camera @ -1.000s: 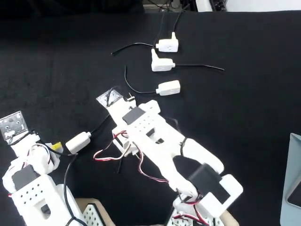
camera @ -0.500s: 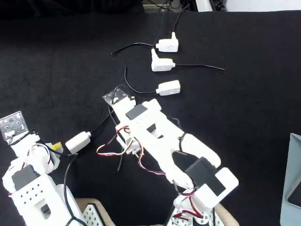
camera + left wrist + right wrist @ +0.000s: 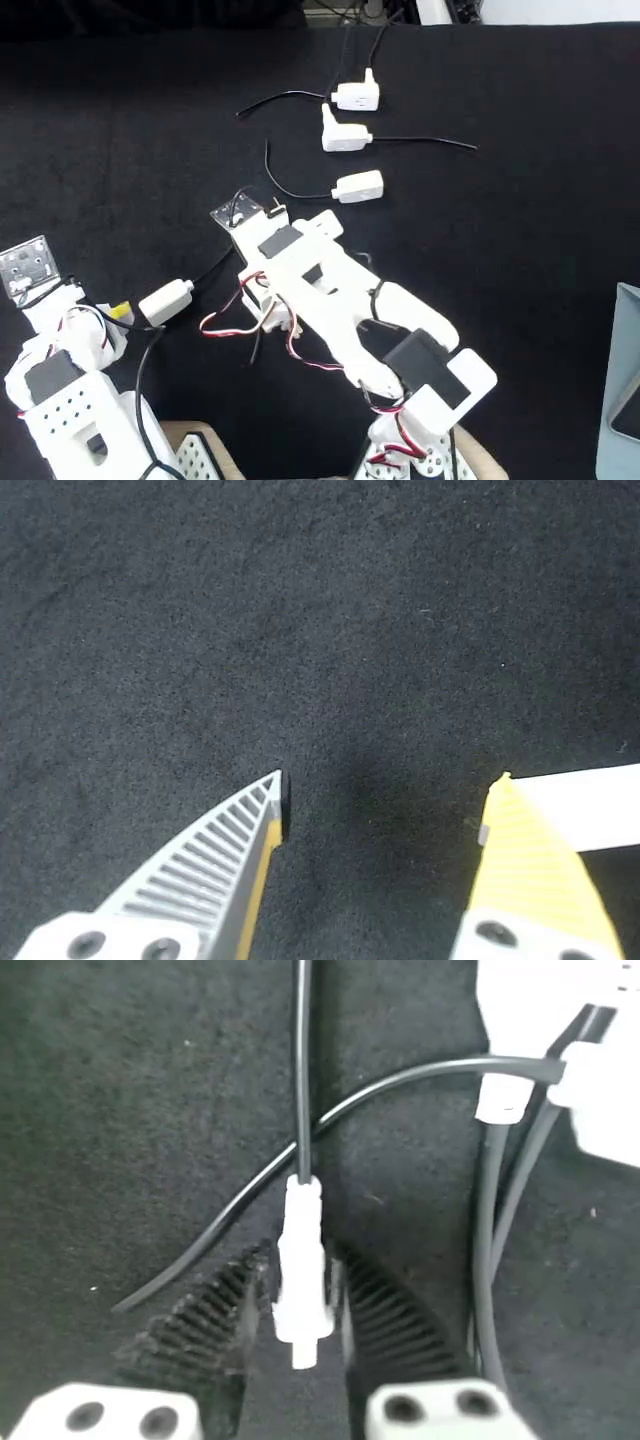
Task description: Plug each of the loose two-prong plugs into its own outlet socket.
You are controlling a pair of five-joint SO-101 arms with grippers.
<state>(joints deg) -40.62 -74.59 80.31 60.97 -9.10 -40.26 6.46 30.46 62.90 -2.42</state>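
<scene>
Clamping a small white plug (image 3: 303, 1295) on black cord (image 3: 301, 1060), the right gripper (image 3: 298, 1257) is low over the black surface, insertion pending; left gripper (image 3: 385, 790) gapes empty.

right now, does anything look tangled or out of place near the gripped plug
Yes: a loose black cord crosses the lead of the plug just beyond the right gripper. It might snag when the plug is moved. Nothing else stands out.
</scene>
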